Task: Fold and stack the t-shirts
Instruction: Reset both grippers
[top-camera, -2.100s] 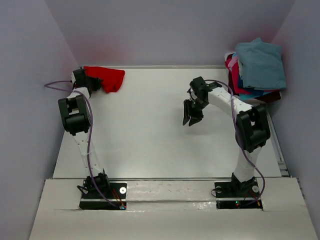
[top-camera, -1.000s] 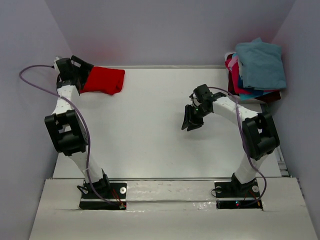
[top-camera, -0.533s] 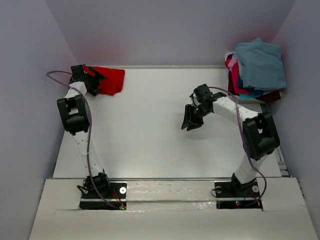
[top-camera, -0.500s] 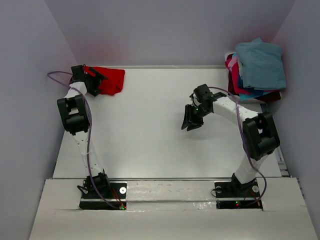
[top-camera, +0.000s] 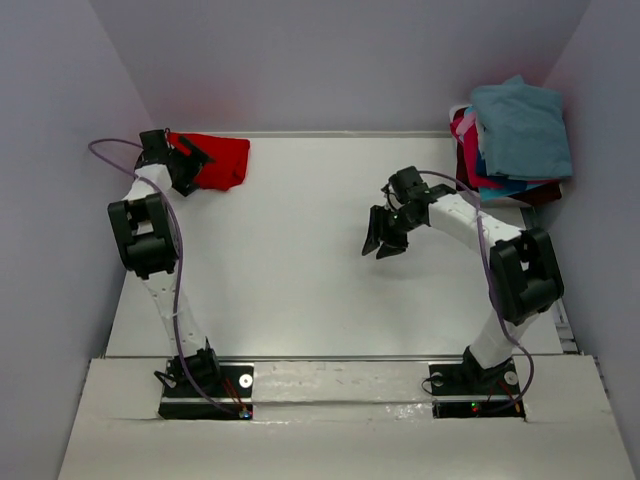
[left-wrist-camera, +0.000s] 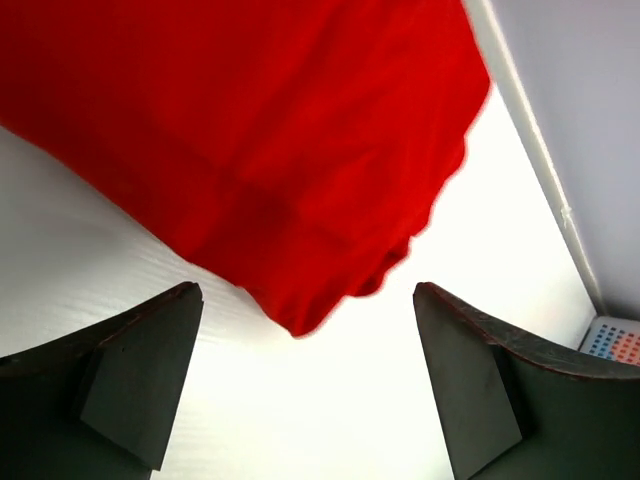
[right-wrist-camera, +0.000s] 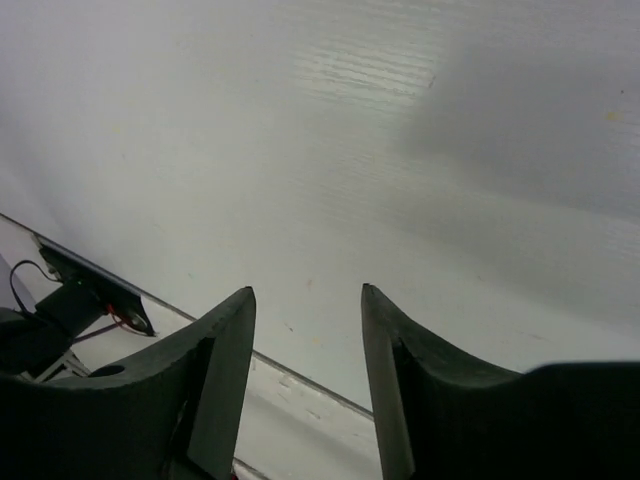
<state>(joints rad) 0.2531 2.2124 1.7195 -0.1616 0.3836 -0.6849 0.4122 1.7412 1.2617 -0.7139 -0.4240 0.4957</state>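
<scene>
- One bright red t-shirt (top-camera: 225, 158) lies folded in the upper left of the top view, at the far corner of the table (top-camera: 300, 290), close to the wall (top-camera: 60, 150).
- The left gripper (top-camera: 190, 163) sits at that shirt's left edge. In the wrist view its jaws are spread wide and grip nothing, with a lobe of red cloth just ahead of the gap.
- Right of centre, the right gripper (top-camera: 382, 240) hangs over bare table, jaws parted with nothing between them.
- In the upper right corner is a pile of t-shirts (top-camera: 505, 150): a teal-blue t-shirt (top-camera: 520, 125) on top, with pink, blue and dark maroon edges showing beneath.
</scene>
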